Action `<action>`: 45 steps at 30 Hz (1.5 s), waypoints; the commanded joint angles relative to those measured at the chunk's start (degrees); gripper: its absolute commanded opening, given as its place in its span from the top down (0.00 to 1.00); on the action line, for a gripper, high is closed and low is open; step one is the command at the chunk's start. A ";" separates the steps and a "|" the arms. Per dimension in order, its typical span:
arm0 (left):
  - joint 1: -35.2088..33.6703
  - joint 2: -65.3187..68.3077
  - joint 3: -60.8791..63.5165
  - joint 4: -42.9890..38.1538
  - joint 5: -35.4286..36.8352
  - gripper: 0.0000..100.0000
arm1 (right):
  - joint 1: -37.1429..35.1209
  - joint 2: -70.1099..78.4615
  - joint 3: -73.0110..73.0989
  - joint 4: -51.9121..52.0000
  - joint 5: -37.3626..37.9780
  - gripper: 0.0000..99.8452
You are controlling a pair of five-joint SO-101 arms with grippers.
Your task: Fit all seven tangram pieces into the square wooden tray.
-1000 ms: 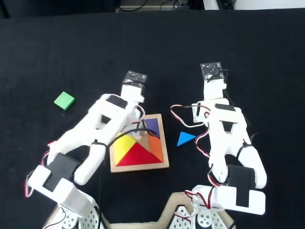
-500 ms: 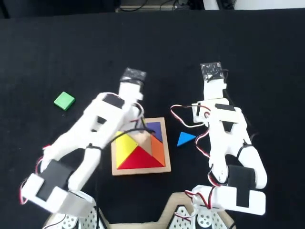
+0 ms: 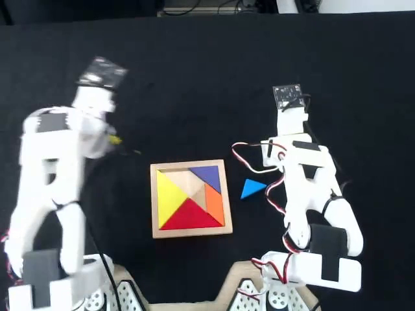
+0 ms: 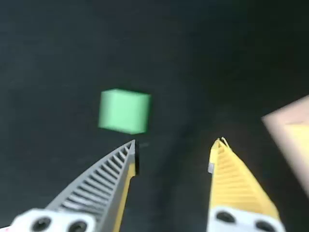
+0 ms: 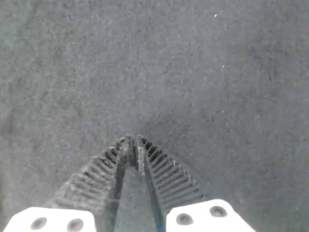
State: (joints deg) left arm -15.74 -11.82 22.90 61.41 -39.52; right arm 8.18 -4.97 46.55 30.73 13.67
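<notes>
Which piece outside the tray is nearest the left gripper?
The green square, just ahead of the open left gripper. The other loose piece, the blue triangle, lies beyond the tray, by the right arm.

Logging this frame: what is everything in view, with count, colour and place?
tray: one, light wood, mid-table between the arms
yellow triangle: one, in the tray
red triangle: one, in the tray
orange piece: one, in the tray
purple piece: one, in the tray
blue triangle: one, on the table beside the tray, on the right arm's side
green square: one, on the table ahead of the left gripper
table: one, black
left gripper: one, grey and yellow, open
right gripper: one, black, shut, over bare table
</notes>
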 commanded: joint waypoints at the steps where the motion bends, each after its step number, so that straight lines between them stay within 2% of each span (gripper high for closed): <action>1: -2.86 6.42 -4.53 -0.97 -9.32 0.71 | -1.32 -0.04 -2.86 -0.97 0.00 0.99; 7: -3.12 19.43 -17.10 -0.97 -4.48 0.69 | -2.11 -0.04 -2.68 -0.97 1.58 0.99; 12: -3.56 31.47 -29.32 -0.88 -4.84 0.69 | -2.11 -0.04 -2.68 -0.97 1.58 0.99; 14: -3.82 36.13 -33.27 -0.70 -7.65 0.69 | -2.11 -0.04 -2.68 -0.97 1.58 0.99; 18: -4.53 43.87 -41.80 5.27 -12.92 0.69 | -2.11 -0.04 -2.68 -0.97 1.58 0.99; 31: -6.37 62.86 -67.21 18.02 -13.10 0.69 | -2.11 -0.04 -2.68 -1.05 1.58 0.99; 39: -5.67 69.71 -73.36 19.16 -12.75 0.69 | -2.11 -0.04 -2.68 -1.05 1.58 0.99; 42: -5.41 69.63 -73.71 21.80 -13.01 0.75 | -2.11 -0.04 -2.68 -1.05 1.58 0.99; 45: -4.35 69.63 -73.71 23.65 -13.10 0.89 | -2.11 -0.04 -2.68 -1.05 1.58 0.99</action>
State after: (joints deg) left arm -21.10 57.63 -49.71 84.18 -52.44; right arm 6.86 -4.97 46.55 30.73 14.73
